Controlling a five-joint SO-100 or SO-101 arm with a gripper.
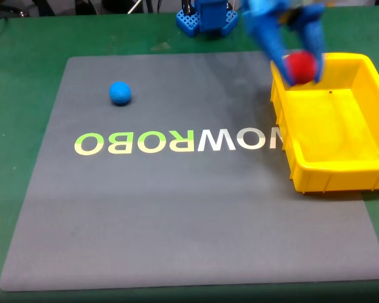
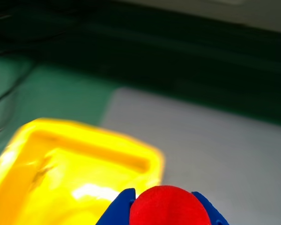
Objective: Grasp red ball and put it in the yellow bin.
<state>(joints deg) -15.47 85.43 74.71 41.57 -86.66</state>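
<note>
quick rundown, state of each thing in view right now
red ball: held off the surface between the jaws, above the bin's back-left corner
gripper: shut on the red ball
yellow bin: upright on the mat's right edge, nothing inside
blue ball: loose on the grey mat, untouched

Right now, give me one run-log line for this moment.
phase: carry | pincer: shut on red ball | position: above yellow bin back-left corner | blue ball: on grey mat | release: not yet
</note>
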